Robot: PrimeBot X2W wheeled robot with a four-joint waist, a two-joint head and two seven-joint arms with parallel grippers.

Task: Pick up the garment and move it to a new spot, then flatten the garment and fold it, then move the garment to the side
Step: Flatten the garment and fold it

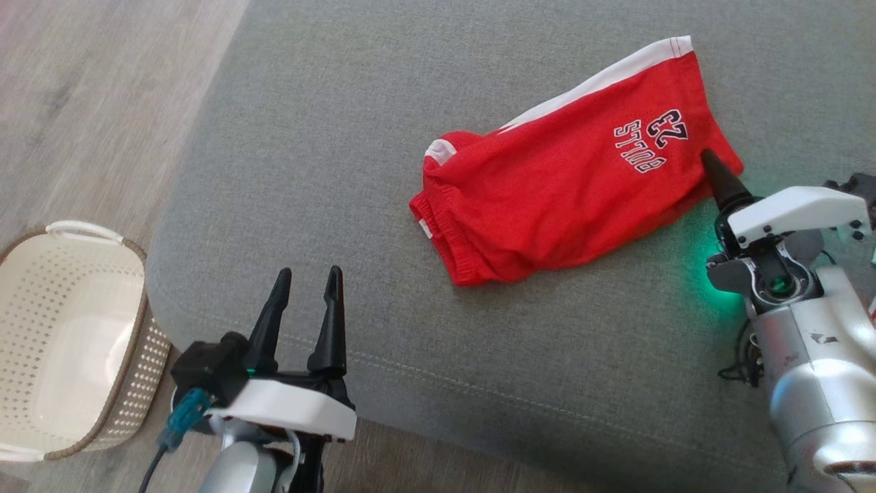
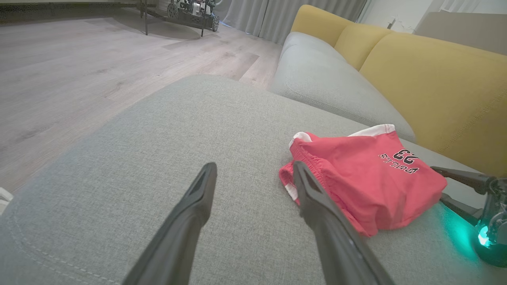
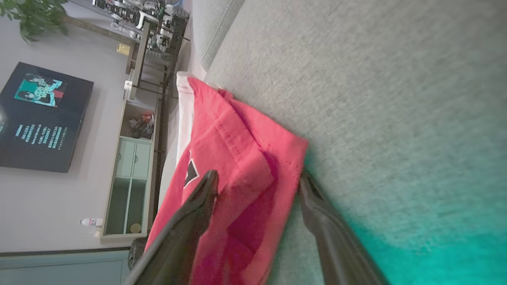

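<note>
Garment [image 1: 568,198]: bright red shorts, white panel along far edge, small white patch at bunched end. Dark white-outlined "BULLS 23" on upper face, upside down in head view. Lies on grey cushion [image 1: 308,137], gathered into rough oblong, slanting from near-left to far-right. Left end crumpled, ribbed red hem rolled and curled under. Right part flatter, mild wrinkles, lettering near that end. Whole garment rests on cushion, none hanging over edge
</note>
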